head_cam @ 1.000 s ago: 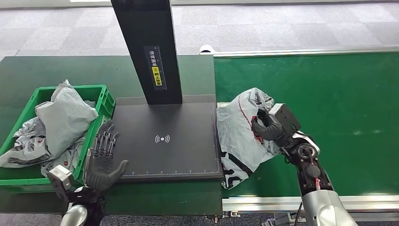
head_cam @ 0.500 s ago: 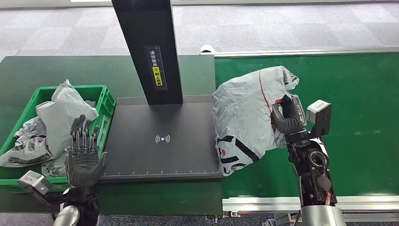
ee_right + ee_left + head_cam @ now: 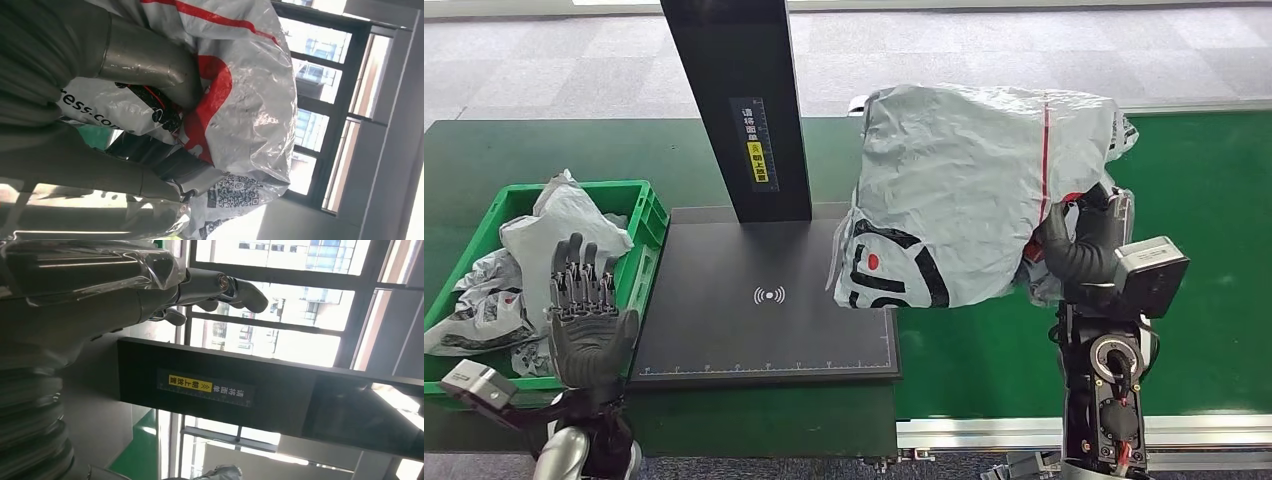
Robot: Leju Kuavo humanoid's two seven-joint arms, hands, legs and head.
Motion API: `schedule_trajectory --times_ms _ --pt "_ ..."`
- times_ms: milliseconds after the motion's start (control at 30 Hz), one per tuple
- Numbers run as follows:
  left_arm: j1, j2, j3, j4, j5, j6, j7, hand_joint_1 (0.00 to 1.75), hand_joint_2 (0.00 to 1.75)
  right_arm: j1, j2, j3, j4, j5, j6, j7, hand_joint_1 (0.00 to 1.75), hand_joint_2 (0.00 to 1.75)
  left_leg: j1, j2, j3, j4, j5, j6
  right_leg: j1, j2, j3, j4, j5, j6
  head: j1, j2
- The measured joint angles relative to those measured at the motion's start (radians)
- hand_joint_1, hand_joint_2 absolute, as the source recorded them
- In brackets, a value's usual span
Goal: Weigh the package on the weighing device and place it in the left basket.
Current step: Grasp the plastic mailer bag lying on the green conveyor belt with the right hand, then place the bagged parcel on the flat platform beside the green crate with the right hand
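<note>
Left hand (image 3: 125,285): it comes in from the picture's edge, grey, under a clear plastic wrap; it holds nothing.
Fingers (image 3: 235,287): they are stretched out and slightly apart.
Black column (image 3: 260,400): a dark beam that crosses the picture beyond the hand.
Yellow label (image 3: 192,384): on the column, with white characters beside it.
Windows (image 3: 280,305): bright, with dark frames, behind the column.
</note>
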State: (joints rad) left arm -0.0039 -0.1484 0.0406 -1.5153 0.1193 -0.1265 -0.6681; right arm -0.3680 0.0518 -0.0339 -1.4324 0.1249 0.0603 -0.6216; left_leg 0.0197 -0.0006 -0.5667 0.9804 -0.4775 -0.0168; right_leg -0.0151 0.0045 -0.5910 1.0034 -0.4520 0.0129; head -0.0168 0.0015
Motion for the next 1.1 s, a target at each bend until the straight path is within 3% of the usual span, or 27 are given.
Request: schedule_trajectory --times_ms 67,167,500,767,867,1000,1100 --pt "-0.001 0.000 0.002 -0.002 0.001 0.001 0.000 0.00 1.75 0.001 0.004 0.015 0.001 0.037 -0.012 0.032 1.75 1.75 0.000 0.000 0.000 0.000 0.000 0.000 0.000 0.000 0.000 0.000 0.000 0.000 0.000 0.000" --pt "-0.001 0.000 0.004 -0.002 0.002 0.001 -0.001 0.00 1.75 -0.021 0.005 0.058 0.080 0.118 0.022 0.145 1.75 1.75 0.000 0.001 0.000 -0.001 0.000 0.000 0.000 0.001 0.001 0.000 0.000 0.000 0.000 0.000" --pt "-0.031 0.010 0.003 0.025 0.005 -0.013 -0.001 0.00 1.75 -0.182 -0.009 0.332 0.664 0.489 0.066 0.373 1.75 1.75 0.000 -0.002 0.000 0.000 0.001 0.000 0.000 -0.002 0.001 0.000 0.000 0.000 0.000 0.000" --pt "-0.055 0.017 -0.002 0.062 0.006 -0.014 0.000 0.00 1.75 -0.272 -0.017 0.441 0.887 0.506 0.081 0.382 1.75 1.75 0.000 0.001 0.002 0.000 0.000 0.000 0.000 0.000 0.001 0.000 0.000 0.000 0.000 0.000" --pt "-0.062 0.019 -0.005 0.073 0.011 -0.016 0.004 0.00 1.75 -0.298 -0.019 0.454 0.924 0.492 0.152 0.369 1.75 1.75 0.000 0.003 0.004 0.000 0.000 0.000 0.000 0.003 0.002 0.000 0.000 0.000 0.000 0.000" --pt "-0.097 0.024 -0.021 0.108 0.030 -0.021 0.013 0.00 1.75 -0.326 -0.028 0.461 0.968 0.420 0.364 0.241 1.75 1.75 0.001 0.009 0.012 -0.001 -0.002 -0.002 0.001 0.010 0.008 0.000 0.000 -0.001 0.001 0.000" --pt "-0.102 0.027 -0.029 0.120 0.039 -0.006 0.010 0.00 1.75 -0.320 -0.030 0.469 0.974 0.385 0.374 0.129 1.75 1.75 0.002 0.017 0.015 -0.001 -0.004 -0.005 0.002 0.018 0.010 0.000 0.001 -0.002 0.000 0.000"
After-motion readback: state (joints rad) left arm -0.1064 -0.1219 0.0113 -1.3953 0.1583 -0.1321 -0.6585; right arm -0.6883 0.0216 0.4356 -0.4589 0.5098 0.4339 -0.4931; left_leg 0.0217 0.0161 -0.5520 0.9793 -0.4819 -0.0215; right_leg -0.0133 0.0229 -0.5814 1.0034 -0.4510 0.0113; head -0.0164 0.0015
